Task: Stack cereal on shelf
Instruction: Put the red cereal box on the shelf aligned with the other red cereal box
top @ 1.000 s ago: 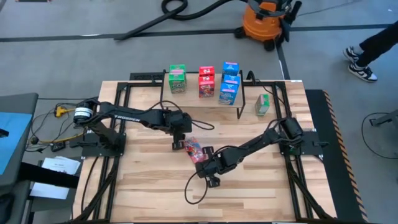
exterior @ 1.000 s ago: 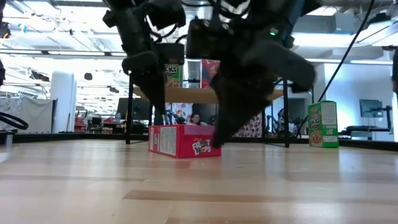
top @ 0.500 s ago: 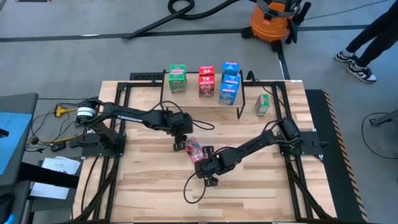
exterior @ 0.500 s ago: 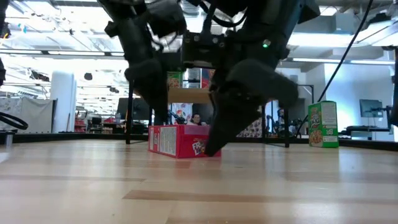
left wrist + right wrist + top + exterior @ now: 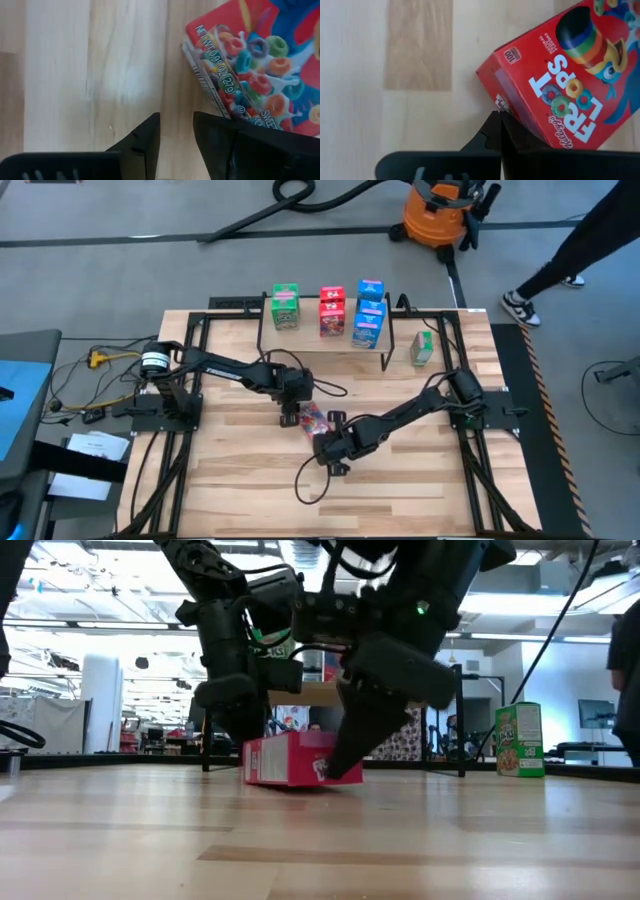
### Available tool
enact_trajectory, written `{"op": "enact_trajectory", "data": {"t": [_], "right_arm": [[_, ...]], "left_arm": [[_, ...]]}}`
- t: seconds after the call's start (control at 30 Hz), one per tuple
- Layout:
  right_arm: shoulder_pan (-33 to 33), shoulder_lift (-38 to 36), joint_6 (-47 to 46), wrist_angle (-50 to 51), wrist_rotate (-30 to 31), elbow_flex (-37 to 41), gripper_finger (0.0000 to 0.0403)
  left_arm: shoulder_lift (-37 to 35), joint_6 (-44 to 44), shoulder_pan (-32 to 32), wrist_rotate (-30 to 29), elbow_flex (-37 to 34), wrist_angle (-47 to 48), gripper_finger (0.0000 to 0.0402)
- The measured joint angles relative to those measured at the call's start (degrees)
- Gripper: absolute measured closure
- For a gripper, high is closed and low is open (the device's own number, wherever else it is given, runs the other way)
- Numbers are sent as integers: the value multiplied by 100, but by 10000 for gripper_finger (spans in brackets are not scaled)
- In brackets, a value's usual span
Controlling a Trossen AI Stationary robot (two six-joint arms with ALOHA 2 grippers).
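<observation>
A red cereal box (image 5: 312, 418) lies flat on the table's middle, its printed front up. My left gripper (image 5: 290, 414) is partly open and stands low at the box's left end. My right gripper (image 5: 323, 436) is shut at the box's near end. Both point steeply down. Behind them is the shelf (image 5: 310, 693), with green (image 5: 285, 305), red (image 5: 332, 312) and blue (image 5: 368, 312) boxes standing on its top. Another green box (image 5: 422, 347) stands upright on the table to the right of the shelf. My left gripper touches the red box at a corner of its narrow end (image 5: 220, 111) with the outer side of one finger (image 5: 215, 132), coming steeply from above. Nothing lies between the fingers. My right gripper sets its shut fingertips (image 5: 496, 125) against the box's other narrow end, slanting down from the near right. The box stays on the table.
A black cable loops over the table near the front (image 5: 310, 480). Black frame rails run along both table sides. On the floor beyond stand an orange vacuum (image 5: 440, 215) and its hose. A person's legs (image 5: 560, 265) pass at the far right.
My left gripper has sunk toward the table and closed in on the box's left end. My right gripper has rolled at the wrist while staying at the box's near end. The red box has turned slightly between them.
</observation>
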State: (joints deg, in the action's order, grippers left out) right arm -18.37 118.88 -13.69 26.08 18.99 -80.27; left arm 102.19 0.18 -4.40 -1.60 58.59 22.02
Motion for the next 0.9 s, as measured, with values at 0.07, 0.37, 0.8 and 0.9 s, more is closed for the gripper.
{"op": "enact_trajectory", "data": {"t": [0.07,0.37,0.8,0.9], "right_arm": [[2,-7,0,-45,30,-2,395],[-127,-5,-31,658,518,-644,395],[-15,-12,-148,1336,836,-1204,395],[10,-14,-147,1379,1090,-1394,395]], "left_arm": [[0,1,-1,-12,0,-45,294],[0,8,69,-16,-2,-57,294],[0,-2,332,-77,-10,233,294],[4,-2,334,-53,-15,224,294]]}}
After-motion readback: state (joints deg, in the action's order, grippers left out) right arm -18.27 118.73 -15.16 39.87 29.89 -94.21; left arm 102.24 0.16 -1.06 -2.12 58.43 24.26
